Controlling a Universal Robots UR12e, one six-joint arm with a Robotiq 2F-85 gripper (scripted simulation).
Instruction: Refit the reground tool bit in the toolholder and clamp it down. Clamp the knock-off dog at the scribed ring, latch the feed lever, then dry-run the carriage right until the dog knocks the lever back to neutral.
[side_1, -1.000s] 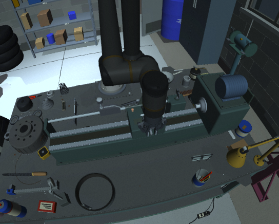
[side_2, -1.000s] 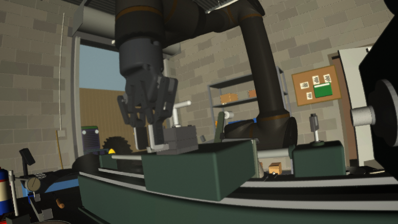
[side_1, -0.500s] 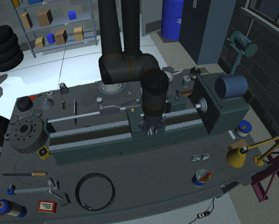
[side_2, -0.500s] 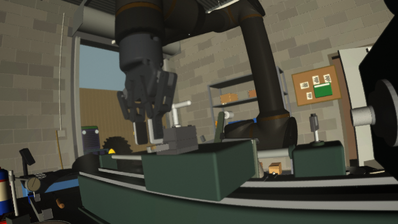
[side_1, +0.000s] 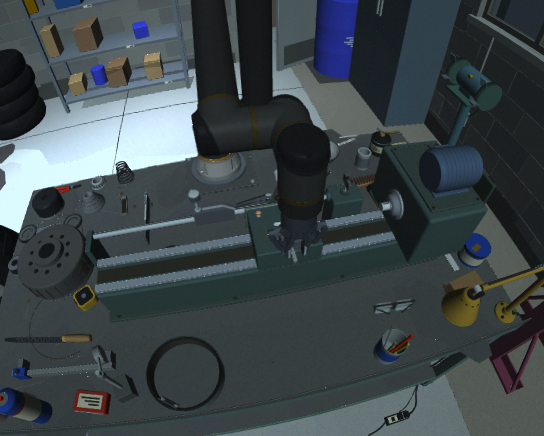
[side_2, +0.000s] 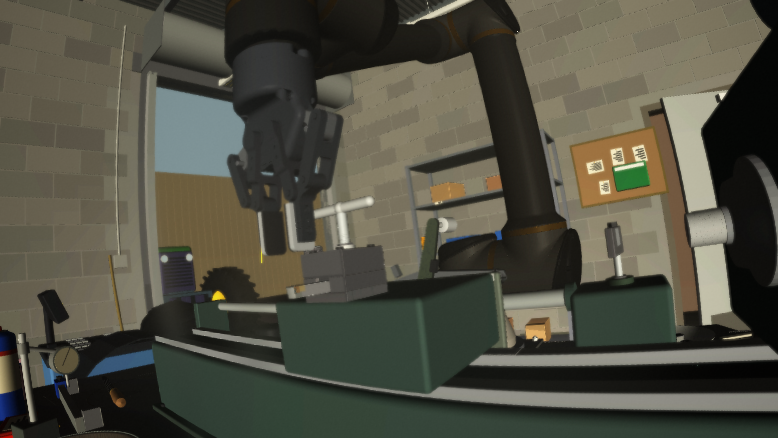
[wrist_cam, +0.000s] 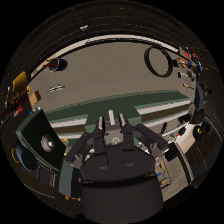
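Note:
In the middle of the bench lathe, the green carriage sits on the bed ways and carries the grey toolholder, from whose front the tool bit sticks out, while my gripper hangs just above the holder's front end, partly open and holding nothing. The holder's T-handled clamp screw stands upright behind my fingers. The feed lever stands on the small green box to the right. Behind the bed a grey dog block sits on the long stop rod.
The green headstock with its blue motor closes off the right end of the bed. A chuck lies at the left end. A black ring, a file, a pen cup and a yellow lamp lie along the bench front.

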